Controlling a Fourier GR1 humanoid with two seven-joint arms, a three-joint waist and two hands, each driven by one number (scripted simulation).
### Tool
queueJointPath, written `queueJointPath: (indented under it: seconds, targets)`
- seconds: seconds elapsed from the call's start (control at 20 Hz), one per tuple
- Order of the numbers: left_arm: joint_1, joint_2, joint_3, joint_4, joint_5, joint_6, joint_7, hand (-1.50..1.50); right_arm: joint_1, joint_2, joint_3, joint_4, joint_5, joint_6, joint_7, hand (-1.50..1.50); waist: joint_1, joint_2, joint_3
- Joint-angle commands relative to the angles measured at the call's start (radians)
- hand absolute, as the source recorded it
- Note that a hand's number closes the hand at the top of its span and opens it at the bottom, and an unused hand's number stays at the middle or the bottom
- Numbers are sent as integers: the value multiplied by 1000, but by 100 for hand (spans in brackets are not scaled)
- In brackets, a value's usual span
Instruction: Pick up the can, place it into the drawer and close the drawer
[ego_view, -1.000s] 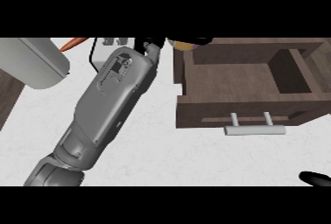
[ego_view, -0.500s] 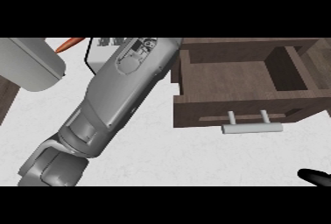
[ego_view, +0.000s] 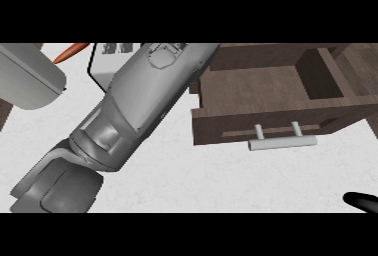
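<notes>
The can shows nowhere in the head view. An open wooden drawer stands at the right, with a pale bar handle on its front. What shows of its inside holds nothing. My left forearm slants from the lower left up to the picture's top beside the drawer's left wall. Its hand lies beyond the top edge, out of sight. Of my right hand only a black tip shows at the lower right corner, well in front of the drawer.
A grey rounded object sits at the upper left. An orange pointed thing lies near it at the top. A white item with a dark edge is partly hidden behind my left forearm. The counter is pale and speckled.
My left forearm has swung further up and to the right, toward the drawer. Its black hand has passed out of the picture's top. The drawer and right hand have stayed put.
</notes>
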Motion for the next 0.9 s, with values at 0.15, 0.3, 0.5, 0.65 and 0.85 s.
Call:
queueJointPath:
  seconds: [0.15, 0.3, 0.5, 0.65, 0.85]
  targets:
    - [-45, 0, -73, 82, 66, 103, -25, -150, -86, -37, 9, 46, 9, -12, 48, -150, -19, 9, 1]
    - [-34, 0, -77, 105, 80, 131, -70, -150, -49, -33, 10, 5, -1, 2, 45, -150, -22, 6, 0]
    - [-52, 0, -90, 114, 107, 162, -82, -150, -46, -39, 15, 6, 30, 10, 1, -150, -29, 7, 1]
    - [-80, 0, -76, 153, 108, 153, -101, -150, -110, -78, 52, 41, 107, 12, -3, -150, -16, 14, 0]
    - [-101, 0, -56, 151, 154, 153, -88, -150, -118, -119, 75, 68, 166, 53, -77, -150, -8, 11, 0]
